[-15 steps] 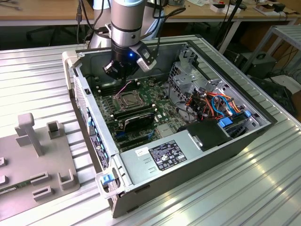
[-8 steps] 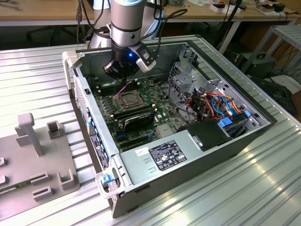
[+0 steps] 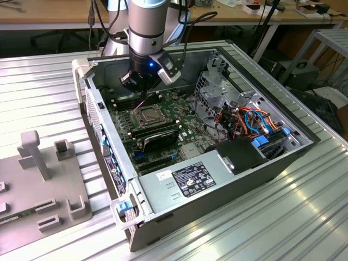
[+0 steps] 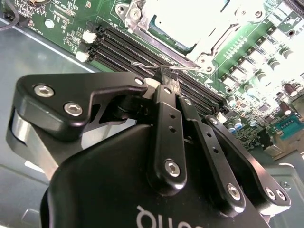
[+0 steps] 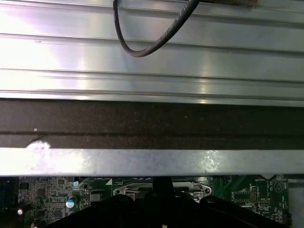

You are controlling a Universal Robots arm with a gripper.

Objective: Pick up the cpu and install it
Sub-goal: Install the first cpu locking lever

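Down inside the computer case, low over the green board: hand closed, tips pressed together right at a thin wire lever. Just beside it, in the socket: cpu, pale and shiny.

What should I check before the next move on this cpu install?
1. Case open, arm reaching inside: ok.
2. Claw state: shut, low over the memory slots beside the socket: ok.
3. Where the cpu is: cannot tell; the socket's middle is washed out by glare in the second wrist view.
4. Thin wire lever sits right at the claw tips; whether it is gripped: cannot tell.
5. Clearance between claw and memory slots: cannot tell.
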